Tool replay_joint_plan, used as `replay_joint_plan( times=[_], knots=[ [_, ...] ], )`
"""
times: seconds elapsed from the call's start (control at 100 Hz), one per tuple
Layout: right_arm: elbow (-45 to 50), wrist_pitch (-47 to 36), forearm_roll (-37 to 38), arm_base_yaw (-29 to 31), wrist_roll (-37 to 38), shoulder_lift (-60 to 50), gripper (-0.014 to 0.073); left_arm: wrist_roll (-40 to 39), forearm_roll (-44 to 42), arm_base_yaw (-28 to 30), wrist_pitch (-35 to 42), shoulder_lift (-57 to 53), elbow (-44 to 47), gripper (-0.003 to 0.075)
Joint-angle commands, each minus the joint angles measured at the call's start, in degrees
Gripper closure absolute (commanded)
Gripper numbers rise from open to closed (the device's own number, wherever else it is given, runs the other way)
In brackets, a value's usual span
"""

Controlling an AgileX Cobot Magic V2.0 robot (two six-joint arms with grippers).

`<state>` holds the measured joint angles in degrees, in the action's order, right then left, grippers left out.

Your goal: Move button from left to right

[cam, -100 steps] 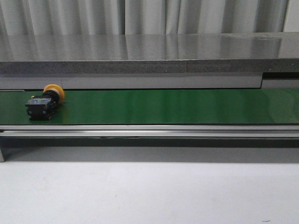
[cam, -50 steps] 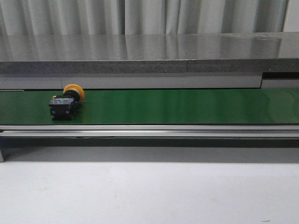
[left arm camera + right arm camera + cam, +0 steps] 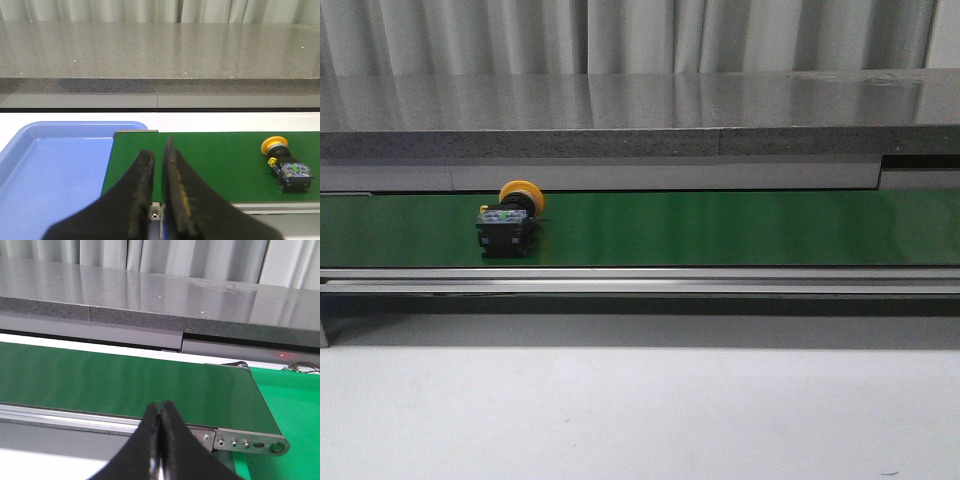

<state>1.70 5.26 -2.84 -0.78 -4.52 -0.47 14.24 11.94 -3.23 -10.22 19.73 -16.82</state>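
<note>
The button (image 3: pixel 508 222), with a yellow-orange head and a black blocky body bearing a green mark, lies on its side on the green conveyor belt (image 3: pixel 720 228), left of the middle. It also shows in the left wrist view (image 3: pixel 287 166), well off to the side of my left gripper (image 3: pixel 159 150). That gripper hangs over the belt's end, empty, its jaws nearly together with a thin slit between them. My right gripper (image 3: pixel 160 407) is shut and empty at the belt's near rail, close to the belt's right end. No arm shows in the front view.
A blue tray (image 3: pixel 50 165) lies beside the belt's left end. A bright green surface (image 3: pixel 295 405) lies past the belt's right end. A grey stone counter (image 3: pixel 640 110) runs behind the belt. A white tabletop (image 3: pixel 640 410) lies in front.
The button has travelled to the right along the belt, from the far left edge to left of the middle, keeping its pose.
</note>
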Motion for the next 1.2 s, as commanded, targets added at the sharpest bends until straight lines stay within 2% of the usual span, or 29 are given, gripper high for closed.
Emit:
replay_joint_plan(
  times=[0.0,0.32,0.45,0.72,0.96,1.19],
  knots=[
    [0.0,-4.7,0.6,0.0,0.1,-0.9,0.0662,-0.1,0.7,-0.5,5.0,0.5,-1.6,0.0715],
    [-0.3,-13.3,0.6,0.0,0.1,-0.9,0.0662,-0.1,0.7,-0.5,5.0,0.5,-1.6,0.0715],
    [-2.6,-12.0,0.6,0.0,0.1,-0.5,0.0662,-0.1,0.7,-0.5,5.0,0.5,-1.6,0.0715],
    [-14.7,-0.5,0.6,0.0,0.1,8.1,0.0662,-0.1,0.7,-0.5,5.0,0.5,-1.6,0.0715],
    [-31.6,16.9,-0.4,0.0,0.1,25.1,0.0662,-0.1,0.7,-0.5,5.0,0.5,-1.6,0.0715],
    [-45.8,29.2,-0.7,0.0,0.1,42.9,0.0662,-0.1,0.7,-0.5,5.0,0.5,-1.6,0.0715]
  ],
)
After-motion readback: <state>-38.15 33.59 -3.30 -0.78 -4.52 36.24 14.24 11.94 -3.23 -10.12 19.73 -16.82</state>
